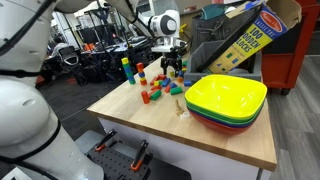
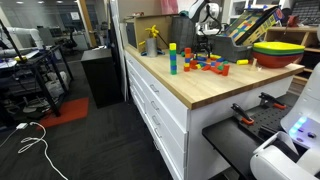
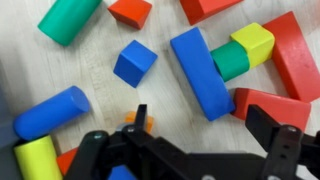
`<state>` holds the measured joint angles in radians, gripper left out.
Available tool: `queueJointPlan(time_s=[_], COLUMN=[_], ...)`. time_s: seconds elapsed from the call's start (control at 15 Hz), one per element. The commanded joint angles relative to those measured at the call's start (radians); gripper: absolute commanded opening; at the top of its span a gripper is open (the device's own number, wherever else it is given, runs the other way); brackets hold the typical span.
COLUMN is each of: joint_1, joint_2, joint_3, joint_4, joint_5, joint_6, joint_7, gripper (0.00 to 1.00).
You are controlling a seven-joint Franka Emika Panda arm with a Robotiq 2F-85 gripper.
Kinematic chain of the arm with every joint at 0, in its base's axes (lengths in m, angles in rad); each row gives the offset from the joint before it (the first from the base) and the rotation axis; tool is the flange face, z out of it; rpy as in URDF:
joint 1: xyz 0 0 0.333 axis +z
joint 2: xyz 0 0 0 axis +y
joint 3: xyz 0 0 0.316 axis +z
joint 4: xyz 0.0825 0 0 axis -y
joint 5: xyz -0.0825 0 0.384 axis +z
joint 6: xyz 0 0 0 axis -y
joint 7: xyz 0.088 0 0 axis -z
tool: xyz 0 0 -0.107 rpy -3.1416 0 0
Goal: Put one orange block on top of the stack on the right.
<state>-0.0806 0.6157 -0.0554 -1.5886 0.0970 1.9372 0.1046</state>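
Here the gripper (image 3: 185, 140), jaws spread, hovers just above an orange block (image 3: 132, 119).

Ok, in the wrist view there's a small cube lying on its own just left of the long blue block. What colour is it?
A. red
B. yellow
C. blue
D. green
C: the small cube is blue, the same colour as the long blue block beside it, and the two lie apart without touching.
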Motion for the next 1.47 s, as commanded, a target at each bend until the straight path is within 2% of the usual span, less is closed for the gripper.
queueJointPlan(time_s=[0.0, 0.2, 0.67, 1.4], joint_1=[-0.011, -0.027, -0.074, -0.094], joint_2=[-0.023, -0.025, 0.04, 0.075], joint_3=[-0.002, -0.026, -0.075, -0.078], joint_4=[-0.005, -0.001, 0.086, 0.09], joint_5=[0.047, 0.091, 0.159, 0.164], joint_6=[-0.006, 0.02, -0.007, -0.048], joint_7=[0.045, 0.129, 0.298, 0.326], gripper=[1.0, 1.0, 1.0, 1.0])
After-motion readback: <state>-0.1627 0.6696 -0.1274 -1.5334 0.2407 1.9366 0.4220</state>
